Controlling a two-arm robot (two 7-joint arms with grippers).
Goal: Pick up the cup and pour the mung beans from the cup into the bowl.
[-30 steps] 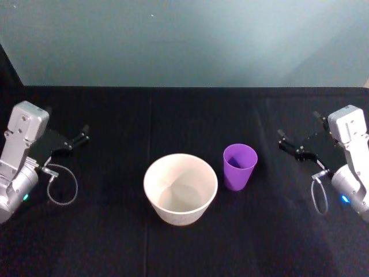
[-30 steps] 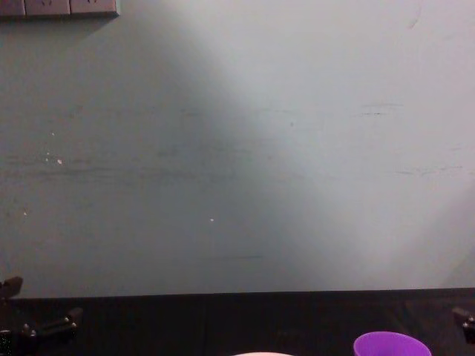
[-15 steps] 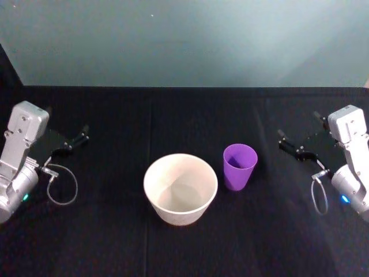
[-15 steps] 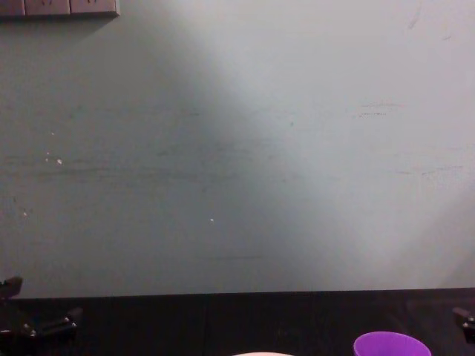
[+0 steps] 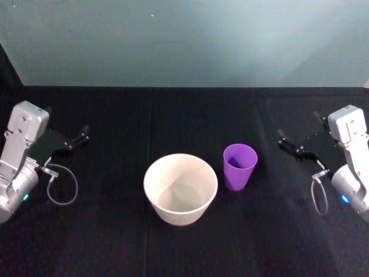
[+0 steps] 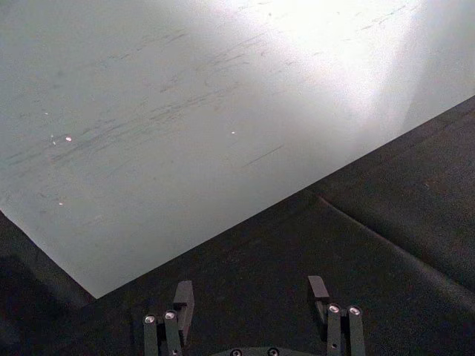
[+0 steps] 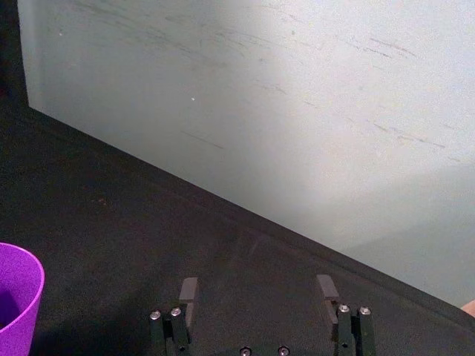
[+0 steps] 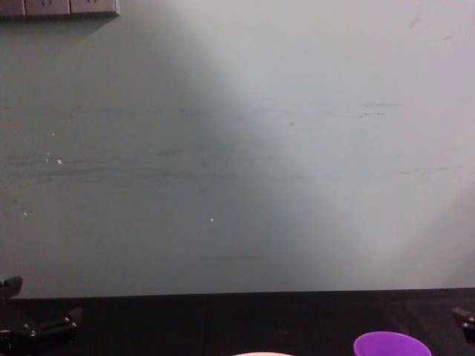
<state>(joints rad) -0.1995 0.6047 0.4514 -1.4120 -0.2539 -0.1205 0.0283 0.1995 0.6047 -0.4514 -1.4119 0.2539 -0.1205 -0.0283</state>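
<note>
- The right gripper [image 7: 257,283] is held at the table's right edge with its jaws spread wide and nothing between them; it is aimed in toward the middle.
- The left gripper [image 6: 251,285] is parked in the same way at the left edge, wide open and empty.
- The cup [image 5: 240,167] is set on the black table [image 5: 115,242], just right of the bowl [image 5: 180,214], with a narrow gap between them.
- The cup is stood upright: its long axis is vertical, its mouth is turned up and its narrower base is down. The contents are judged to be kept in by this. Its inside is in shadow, so the beans cannot be made out.
- The bowl is placed mouth up near the middle; nothing is seen in it.
- The cup lies nearer the right gripper, so a side grasp by that arm is judged likely, followed by a short tip to the left over the bowl's rim.
- No step of the task is begun yet.
</note>
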